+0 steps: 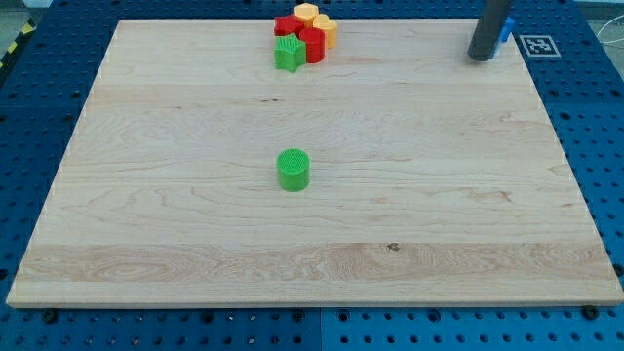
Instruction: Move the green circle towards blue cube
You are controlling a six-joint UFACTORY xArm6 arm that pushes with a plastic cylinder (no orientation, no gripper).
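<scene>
Rod-shaped and jawless, the end effector cannot close on anything and carries nothing. My tip rests on the worktop near the view's top right corner. It is just in front of the blue cube, which the rod mostly hides, so I cannot tell whether the two touch.

The green circle stands alone near the middle of the board, well apart from my tip.

The main risk, as I judge it, is the approach. Coming straight at the circle from here would strike its near side and drive it away from the cube, so my tip must go round to its far side (the view's lower left).

A round block also slips off a rod when pushed off-centre. The green star and the red block beside it sit at the view's top, and a stray push could send the circle into them.
</scene>
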